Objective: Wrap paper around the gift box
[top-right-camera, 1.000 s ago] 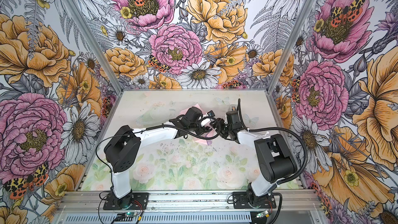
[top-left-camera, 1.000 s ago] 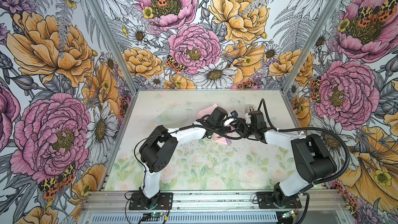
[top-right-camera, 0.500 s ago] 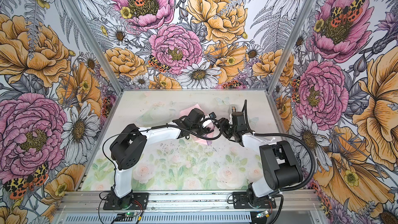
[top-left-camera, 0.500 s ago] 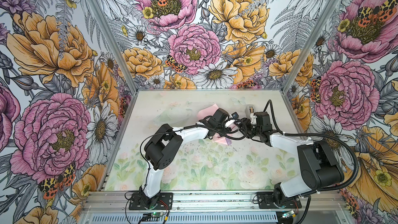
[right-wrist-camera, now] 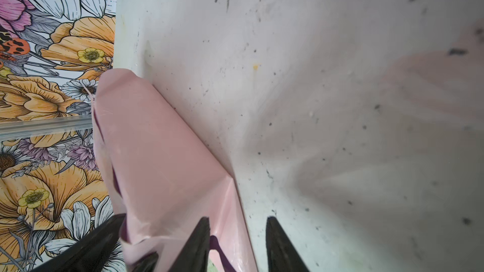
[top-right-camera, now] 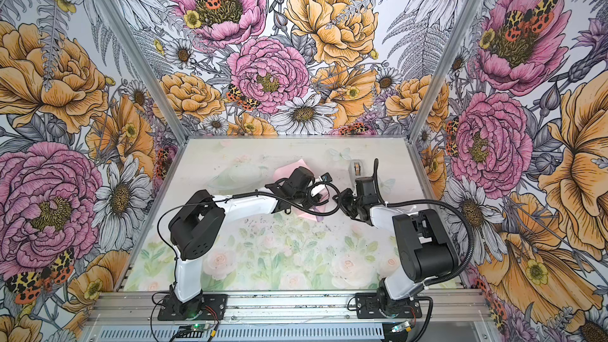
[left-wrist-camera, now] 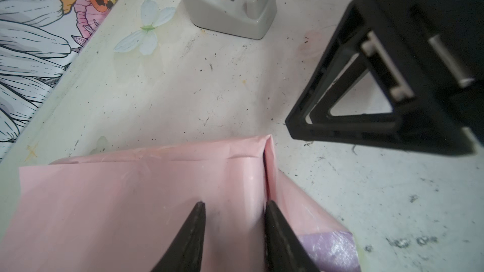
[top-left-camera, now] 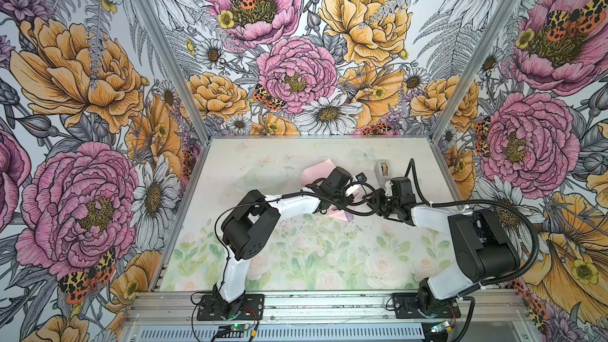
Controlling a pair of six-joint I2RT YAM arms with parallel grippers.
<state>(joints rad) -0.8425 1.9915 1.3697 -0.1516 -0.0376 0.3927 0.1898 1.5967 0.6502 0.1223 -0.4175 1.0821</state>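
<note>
The paper [top-left-camera: 315, 175] lies folded mid-table in both top views, pink face up, a lilac corner [left-wrist-camera: 331, 248] showing; the gift box cannot be seen. The left gripper [left-wrist-camera: 234, 206] sits over the pink fold with its fingers apart, straddling a strip of it; whether they pinch it I cannot tell. The right gripper [right-wrist-camera: 237, 221] has its fingers apart at the paper's edge, gripping nothing visible. A grey tape dispenser [left-wrist-camera: 227, 6] stands further right, apart from the paper
</note>
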